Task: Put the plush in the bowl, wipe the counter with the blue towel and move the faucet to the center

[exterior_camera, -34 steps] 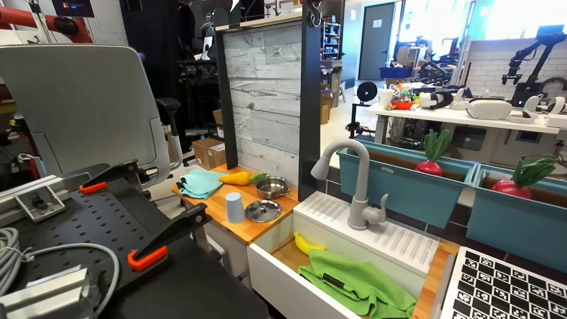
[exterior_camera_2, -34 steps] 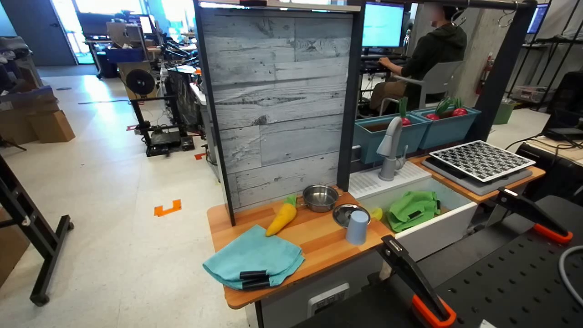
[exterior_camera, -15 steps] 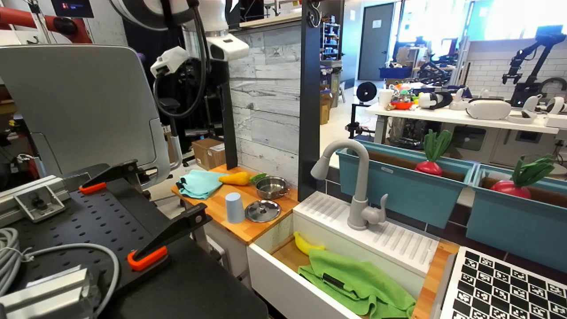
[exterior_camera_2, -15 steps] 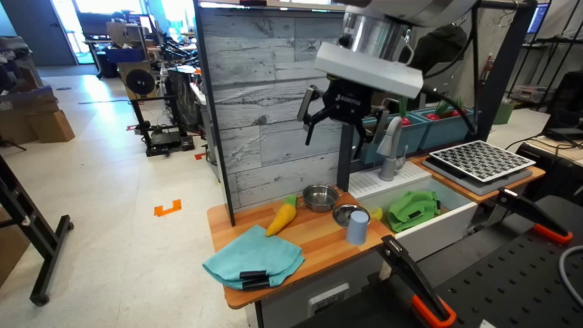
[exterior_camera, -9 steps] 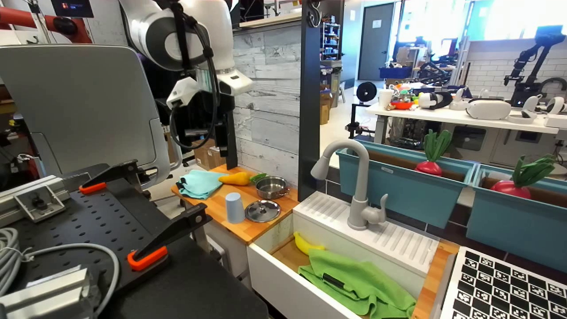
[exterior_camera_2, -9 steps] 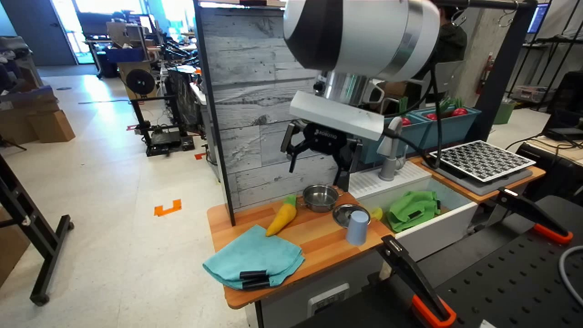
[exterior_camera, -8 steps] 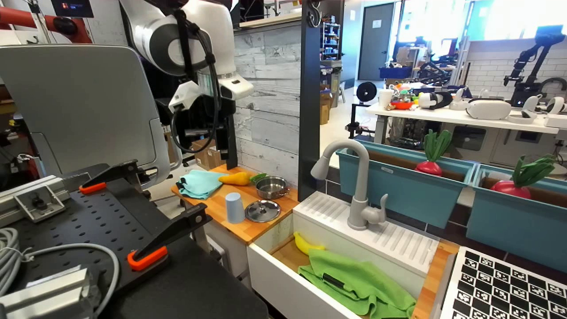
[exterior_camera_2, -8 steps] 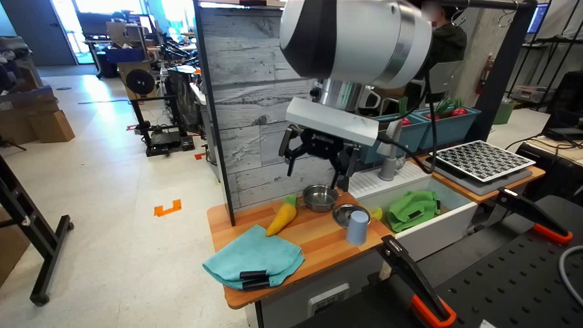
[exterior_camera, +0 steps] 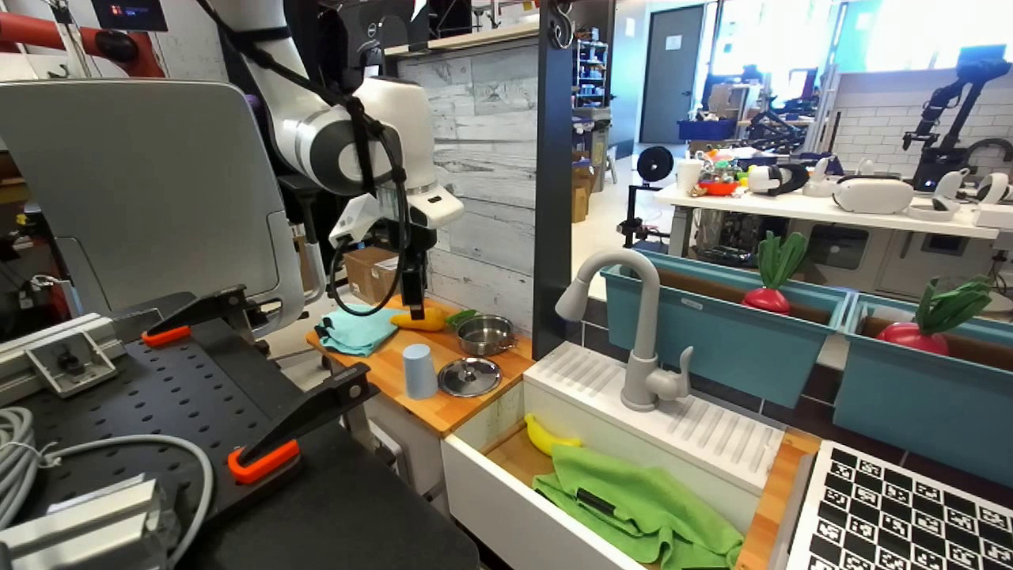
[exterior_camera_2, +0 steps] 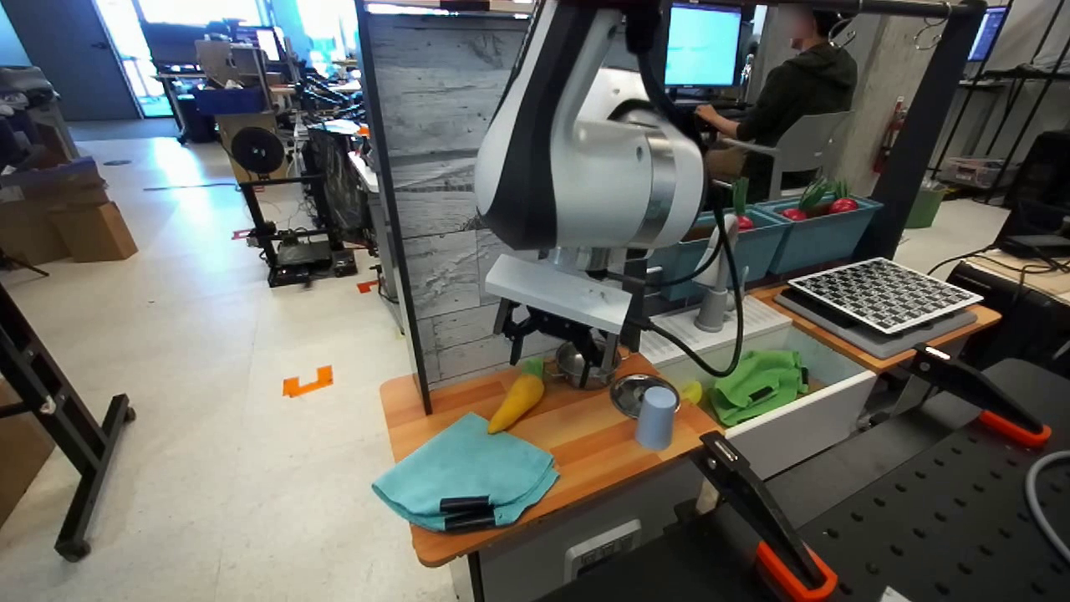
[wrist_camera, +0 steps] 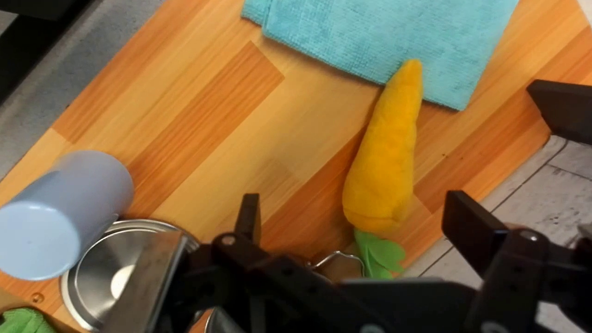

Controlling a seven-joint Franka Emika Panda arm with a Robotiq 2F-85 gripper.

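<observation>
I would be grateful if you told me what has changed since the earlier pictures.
The arm has come down into both exterior views, its open gripper lowering toward the counter; nothing has been taken hold of. The plush carrot, blue towel, metal pot, cup and faucet stay as they were.

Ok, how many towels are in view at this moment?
2. The blue towel lies on the wooden counter, the tip of the plush over its edge; the green towel lies crumpled in the sink. Others could be hidden.
</observation>
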